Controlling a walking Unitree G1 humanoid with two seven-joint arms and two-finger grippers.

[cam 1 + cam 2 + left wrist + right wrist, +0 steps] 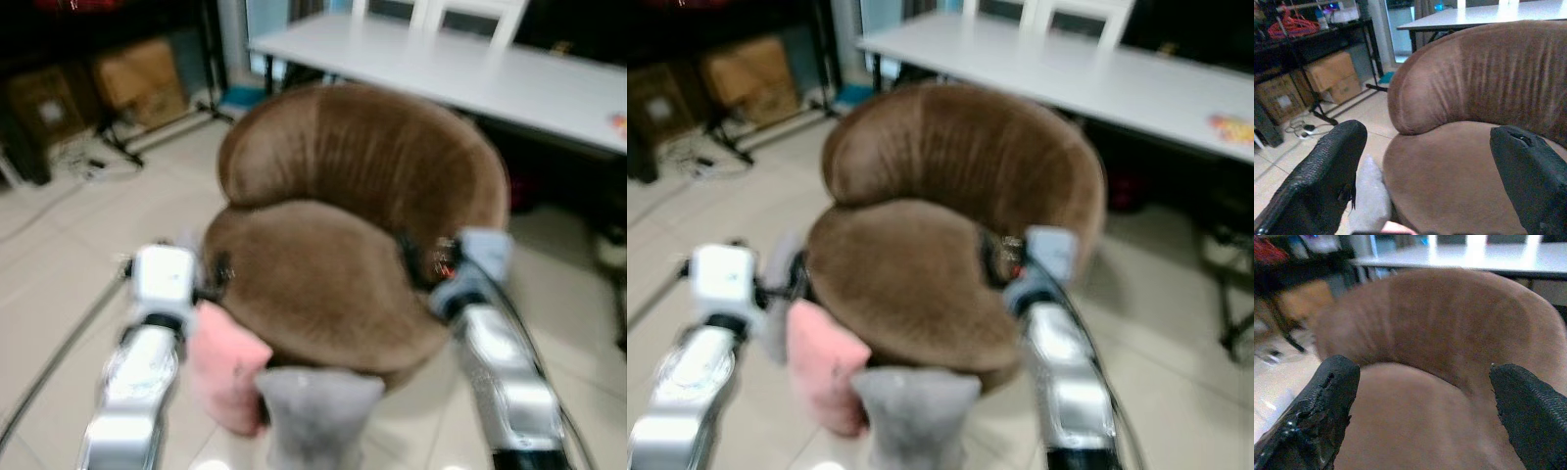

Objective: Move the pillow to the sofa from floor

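Observation:
A round brown velvet sofa (353,225) stands in front of me on the tiled floor. A soft pink pillow (223,364) and a soft grey pillow sit low at the sofa's near edge, between my arms. My left gripper (217,274) is at the seat's left side, open, with another grey pillow (1370,196) just beside one finger (1327,171). My right gripper (421,259) is at the seat's right side, open, with only the sofa seat (1415,421) beyond its fingers (1327,396). The head views are blurred.
A long white table (470,69) with white chairs stands behind the sofa. Cardboard boxes (142,78), a black stand's legs (127,147) and loose cables (88,162) are at the back left. A cable (59,352) runs over the floor on my left.

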